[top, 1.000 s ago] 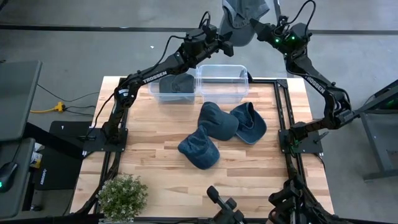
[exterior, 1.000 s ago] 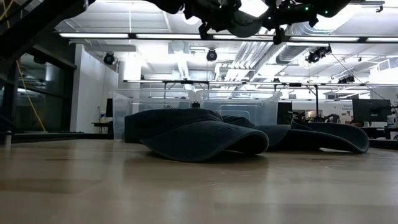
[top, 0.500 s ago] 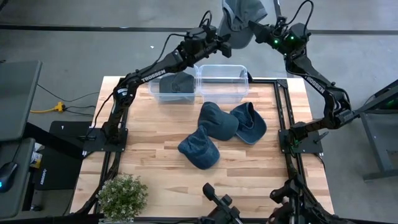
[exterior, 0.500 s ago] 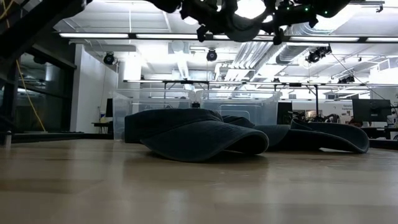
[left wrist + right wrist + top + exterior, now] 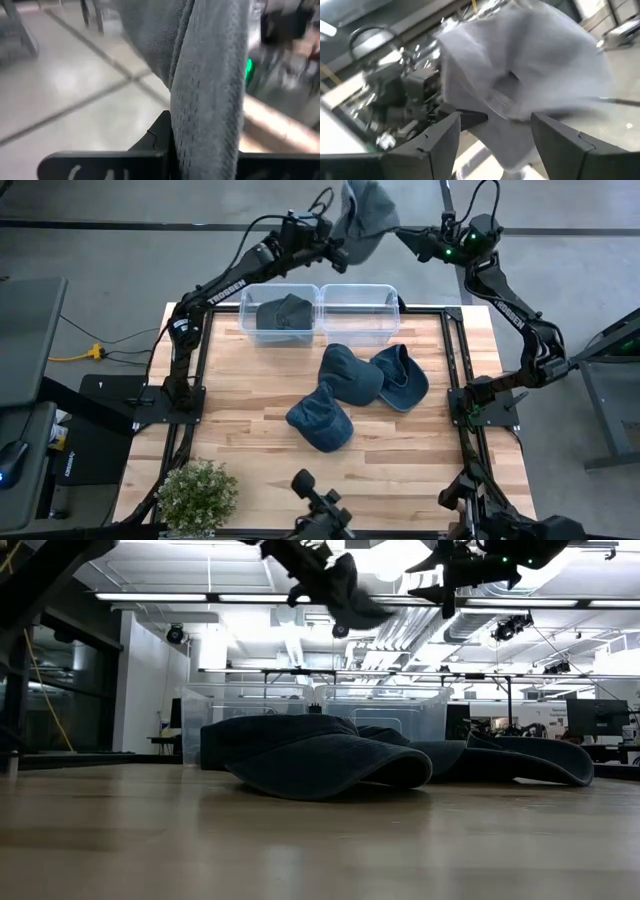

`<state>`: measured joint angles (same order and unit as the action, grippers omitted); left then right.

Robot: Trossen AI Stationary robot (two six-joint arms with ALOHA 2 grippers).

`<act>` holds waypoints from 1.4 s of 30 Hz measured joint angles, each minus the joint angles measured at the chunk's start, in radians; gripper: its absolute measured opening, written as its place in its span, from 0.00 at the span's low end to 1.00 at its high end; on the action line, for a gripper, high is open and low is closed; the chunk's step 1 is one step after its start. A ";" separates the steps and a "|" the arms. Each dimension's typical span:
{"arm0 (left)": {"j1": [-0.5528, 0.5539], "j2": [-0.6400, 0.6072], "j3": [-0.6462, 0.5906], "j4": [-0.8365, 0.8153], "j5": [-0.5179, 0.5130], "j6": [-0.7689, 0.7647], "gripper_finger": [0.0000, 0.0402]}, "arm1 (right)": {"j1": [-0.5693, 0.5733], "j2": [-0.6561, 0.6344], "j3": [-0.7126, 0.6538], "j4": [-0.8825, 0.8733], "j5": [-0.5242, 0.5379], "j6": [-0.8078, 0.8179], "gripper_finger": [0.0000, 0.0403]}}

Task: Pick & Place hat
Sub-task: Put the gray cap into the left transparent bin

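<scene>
Left gripper (image 5: 333,242) pinches the grey hat (image 5: 364,218) high beyond the surface's (image 5: 250,430) far edge, behind our two clear bins (image 5: 320,313). Our right gripper (image 5: 412,240) hangs beside it, fingers spread and empty.

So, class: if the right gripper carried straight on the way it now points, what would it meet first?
Probably the grey hat: it hangs directly ahead of the open right gripper, held by the shut left gripper. How far ahead is unclear.

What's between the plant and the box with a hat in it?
Only bare wooden table lies between the plant and that box, seen in the high view.
</scene>
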<state>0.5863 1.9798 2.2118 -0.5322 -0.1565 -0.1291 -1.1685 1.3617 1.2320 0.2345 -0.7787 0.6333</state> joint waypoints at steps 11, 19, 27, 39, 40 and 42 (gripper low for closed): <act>0.080 -0.079 0.002 -0.474 0.232 0.169 0.01 | -0.029 0.001 0.000 -0.042 -0.057 -0.105 0.59; 0.212 -0.099 0.001 -0.615 0.580 0.285 0.01 | 0.068 0.083 0.023 -0.067 -0.064 -0.126 0.58; 0.335 -0.084 -0.037 -0.626 0.935 0.405 0.01 | 0.158 0.255 0.257 -0.193 -0.047 -0.177 0.56; 0.438 -0.084 -0.198 -0.675 1.102 0.538 0.01 | 0.246 0.479 0.638 -0.696 -0.041 -0.494 0.56; 0.443 -0.084 -0.206 -0.675 1.112 0.545 0.01 | 0.253 0.488 0.656 -0.706 -0.040 -0.514 0.56; 0.442 -0.084 -0.216 -0.674 1.134 0.556 0.01 | 0.264 0.505 0.690 -0.707 -0.040 -0.538 0.56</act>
<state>1.0286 1.8961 1.9960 -1.2065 0.9774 0.4266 -0.9044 1.8666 1.9216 -0.4728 -0.8185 0.0955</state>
